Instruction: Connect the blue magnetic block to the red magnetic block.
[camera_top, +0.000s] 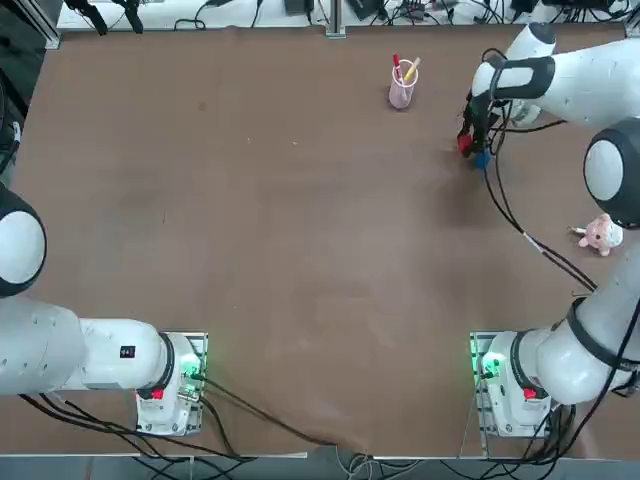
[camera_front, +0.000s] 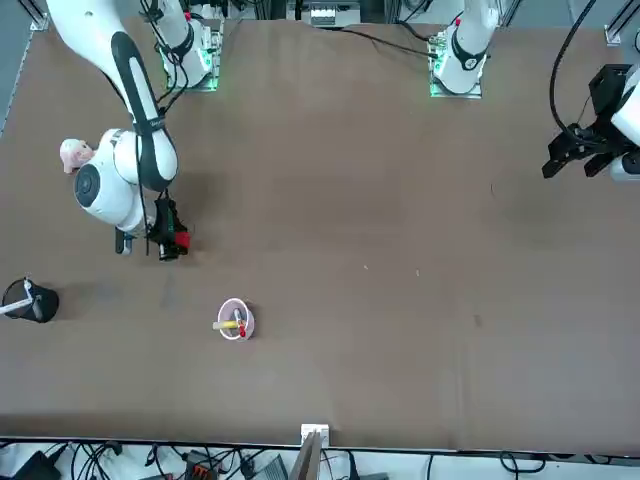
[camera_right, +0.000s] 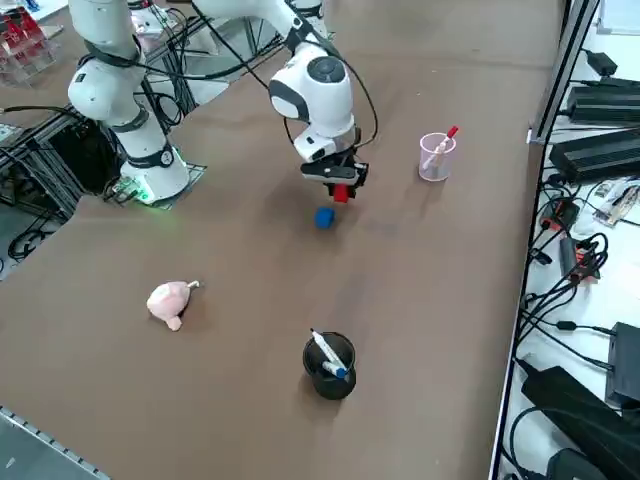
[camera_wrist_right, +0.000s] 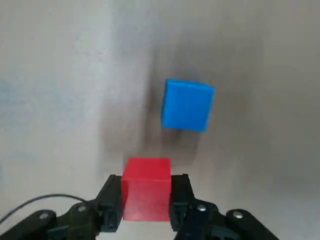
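My right gripper (camera_wrist_right: 146, 197) is shut on the red magnetic block (camera_wrist_right: 146, 188), a small red cube clamped between the two black fingers. The gripper (camera_right: 340, 185) holds the red block (camera_right: 340, 193) a little above the table in the right side view. The blue magnetic block (camera_wrist_right: 187, 105) lies on the brown table just beyond the red one, apart from it. From overhead the red block (camera_top: 464, 144) and the blue block (camera_top: 482, 159) sit close together at the far right of the table. Across the table, the red block (camera_front: 180, 240) shows at the gripper (camera_front: 170, 243); the blue one is hidden there.
A clear pen cup (camera_top: 402, 86) with a red pen stands at the far middle of the table. A pink plush toy (camera_top: 600, 234) lies near the right edge. A black cup (camera_right: 329, 365) with a pen stands at the right side. Cables trail from my right arm across the table.
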